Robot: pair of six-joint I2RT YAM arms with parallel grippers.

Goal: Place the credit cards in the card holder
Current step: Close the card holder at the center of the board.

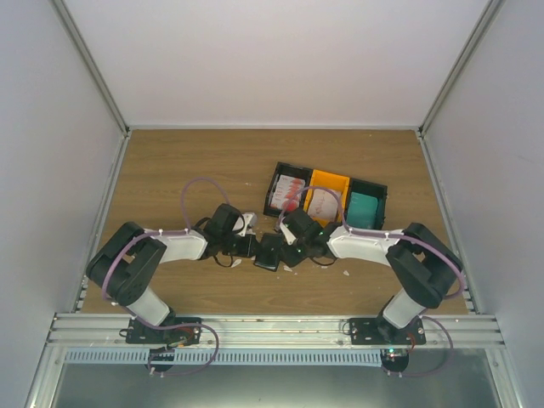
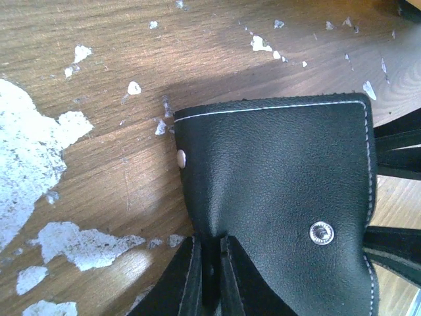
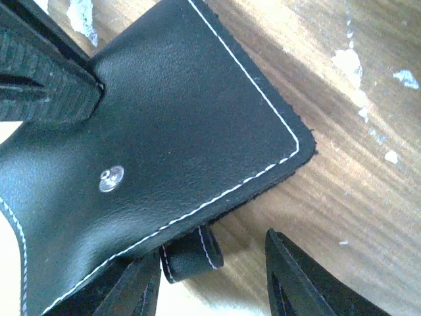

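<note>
Top external view: wooden table (image 1: 170,161) walled in white; the work sits at its middle, closer to the near edge than the far one.
Trays: a row of three toward the far right corner, black tray (image 1: 273,190), orange tray (image 1: 331,175) and second black tray (image 1: 382,189), one per kind of card so the stock stays sorted.
Card holder: black leather card holder (image 2: 276,184), folded shut, outer face up, flat on the table between the two grippers and well short of the trays.
Credit cards: all credit cards (image 1: 321,204) lie in the trays, red-and-white cards (image 1: 291,194) in the first, whitish in the orange one, teal cards (image 1: 364,208) in the last; none is in the holder.
Left gripper: left gripper (image 2: 210,257) pinches one edge of the holder, its fingers pressed together on the leather, which creases between them; likely an anchor so the holder cannot slide.
Right gripper: right gripper (image 3: 210,276) stands at the opposite edge, fingers spread and gripping nothing.
Strap tab: short stitched strap tab (image 3: 191,257) pokes out from under the holder's edge, loose between those spread fingers.
Snap stud: snap stud (image 2: 321,232) shows on the outer face.
Step in hand: probably opening the holder, before any card is fetched.
</note>
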